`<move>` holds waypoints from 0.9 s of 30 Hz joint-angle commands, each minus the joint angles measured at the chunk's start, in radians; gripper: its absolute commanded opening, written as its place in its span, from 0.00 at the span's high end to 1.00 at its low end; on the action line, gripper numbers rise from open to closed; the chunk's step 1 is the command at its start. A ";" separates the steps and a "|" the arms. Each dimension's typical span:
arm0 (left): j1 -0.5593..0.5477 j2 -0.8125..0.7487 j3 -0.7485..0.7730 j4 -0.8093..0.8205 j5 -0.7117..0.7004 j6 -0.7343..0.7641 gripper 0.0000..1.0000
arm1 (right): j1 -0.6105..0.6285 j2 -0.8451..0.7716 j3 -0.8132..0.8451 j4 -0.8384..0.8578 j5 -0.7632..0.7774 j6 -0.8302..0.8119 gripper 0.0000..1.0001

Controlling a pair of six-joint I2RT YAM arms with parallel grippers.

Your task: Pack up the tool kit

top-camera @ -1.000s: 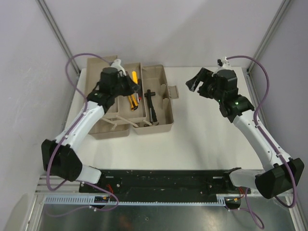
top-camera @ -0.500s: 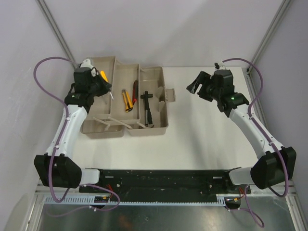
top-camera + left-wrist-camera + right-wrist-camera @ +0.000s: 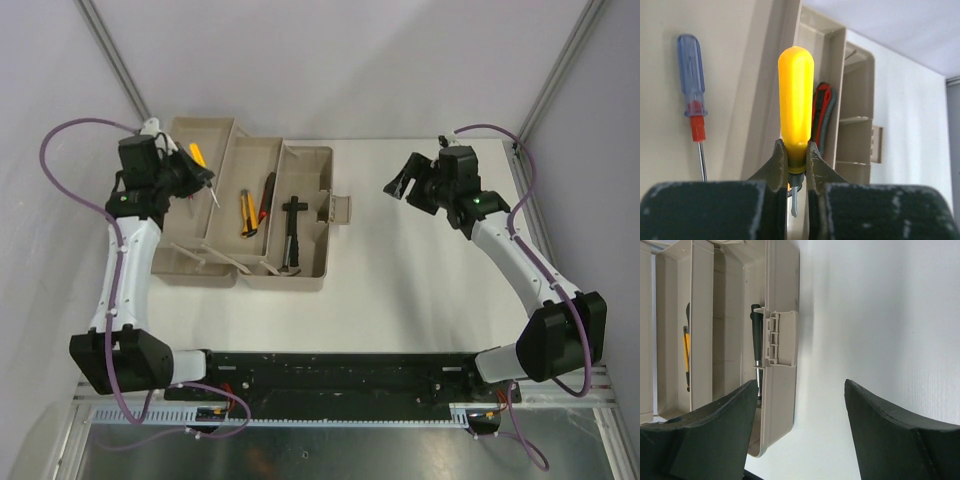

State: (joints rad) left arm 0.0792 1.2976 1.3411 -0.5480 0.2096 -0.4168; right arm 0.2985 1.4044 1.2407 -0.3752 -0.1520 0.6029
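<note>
The beige toolbox [image 3: 310, 262] lies open at the left, its trays folded out and its latch [image 3: 338, 208] facing right. My left gripper [image 3: 198, 168] hovers over the leftmost section, shut on a yellow-handled screwdriver [image 3: 194, 153]; in the left wrist view the fingers [image 3: 775, 167] clamp the handle [image 3: 795, 100]. A blue-and-red screwdriver [image 3: 693, 95] lies below it. A yellow-and-black utility knife [image 3: 246, 210], a red-handled tool [image 3: 266, 193] and a black hammer [image 3: 292, 230] lie in the box. My right gripper [image 3: 398, 180] is open and empty over the bare table right of the box.
The white table [image 3: 430, 260] runs to a back wall and metal frame posts at both far corners. The toolbox's right wall and latch [image 3: 777, 337] show in the right wrist view, with the hammer [image 3: 756, 337] behind them. Purple cables loop off both arms.
My left gripper has carried the yellow screwdriver leftward from the middle of the box to its leftmost section. The toolbox has shifted a little left. My right gripper has moved down, still open.
</note>
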 commanded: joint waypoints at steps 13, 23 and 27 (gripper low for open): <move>0.237 0.064 0.137 -0.107 0.048 0.149 1.00 | 0.001 0.027 0.003 0.019 -0.028 0.007 0.27; 0.212 0.168 0.135 -0.140 0.071 0.211 0.95 | 0.013 0.043 0.003 0.011 -0.023 0.012 0.28; 0.158 0.201 0.131 -0.139 0.050 0.216 0.91 | 0.015 0.051 0.003 0.025 -0.029 0.013 0.28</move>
State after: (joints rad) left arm 0.2890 1.4815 1.4654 -0.6937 0.2413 -0.2401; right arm 0.3065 1.4479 1.2407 -0.3763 -0.1715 0.6098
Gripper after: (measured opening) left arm 0.102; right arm 0.725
